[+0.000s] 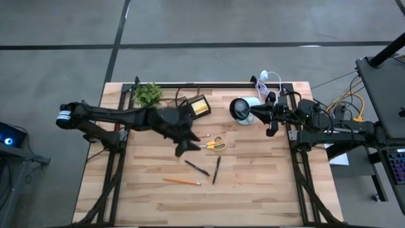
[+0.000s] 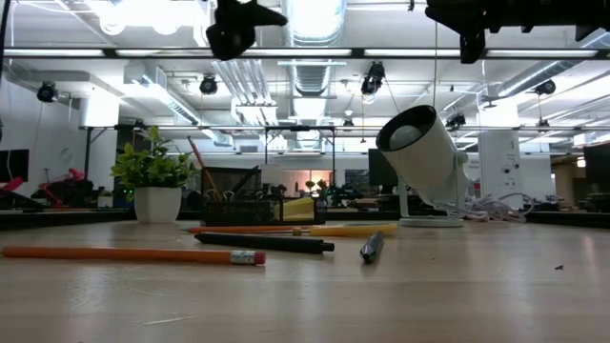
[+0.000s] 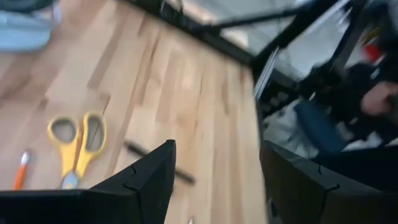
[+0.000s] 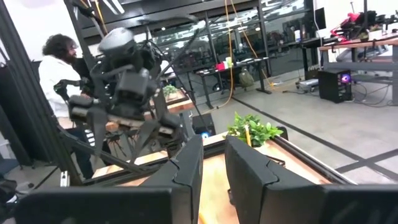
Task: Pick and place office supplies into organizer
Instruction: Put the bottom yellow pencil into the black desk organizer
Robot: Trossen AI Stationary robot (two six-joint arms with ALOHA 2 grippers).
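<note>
From above, the left hand (image 1: 183, 149) hangs over the middle of the surface (image 1: 253, 183), fingers wide and empty, beside the scissors (image 1: 215, 144); the organizer (image 1: 197, 106) sits near the far edge. The right hand (image 1: 271, 132) waits by the right edge, fingers narrow.

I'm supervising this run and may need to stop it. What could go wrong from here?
The open left gripper hangs above the scissors, with a pencil lying close beside them; it might catch both. The organizer already holds items, so long pieces may not seat. The right gripper waits near the white lamp.
</note>
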